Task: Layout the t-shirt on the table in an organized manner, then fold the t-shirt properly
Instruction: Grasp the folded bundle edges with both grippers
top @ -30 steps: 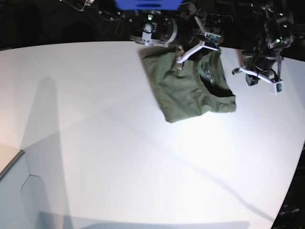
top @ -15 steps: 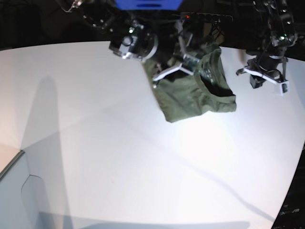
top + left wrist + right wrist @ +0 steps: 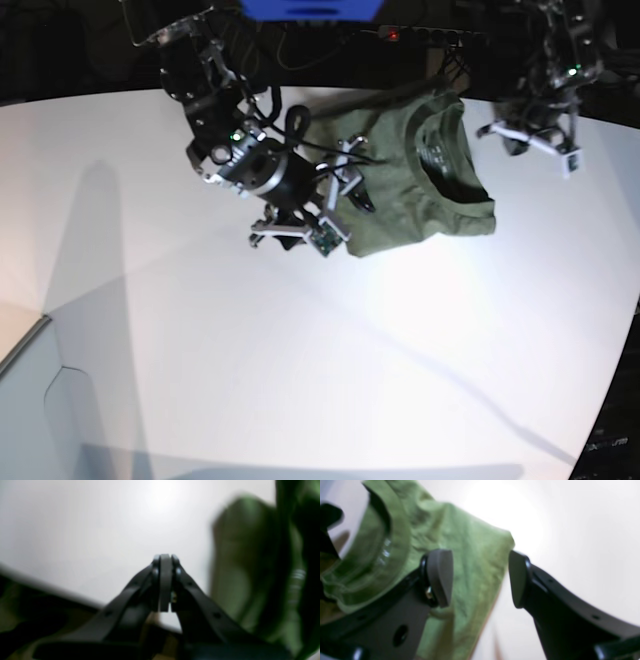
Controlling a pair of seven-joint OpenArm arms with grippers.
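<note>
The olive t-shirt (image 3: 415, 185) lies in a folded bundle at the back right of the white table (image 3: 200, 330), collar (image 3: 445, 150) facing up. My right gripper (image 3: 345, 200) hovers open at the bundle's left edge. In the right wrist view its jaws (image 3: 480, 580) stand wide apart; the left finger (image 3: 440, 577) is over the t-shirt (image 3: 470, 555) and the right finger is over bare table (image 3: 570, 530). My left gripper (image 3: 515, 135) hangs shut and empty just right of the collar. The left wrist view shows its tips (image 3: 165, 560) pressed together, with the blurred t-shirt (image 3: 250, 567) to the right.
The table's curved back edge (image 3: 120, 95) runs along the top, with dark clutter and cables behind it. A blue block (image 3: 310, 8) sits at the top centre. A pale box corner (image 3: 25, 345) shows at the lower left.
My right arm has swung from the back of the t-shirt down and left to its left edge, still open. The left gripper has shifted slightly back. The t-shirt stays put.
</note>
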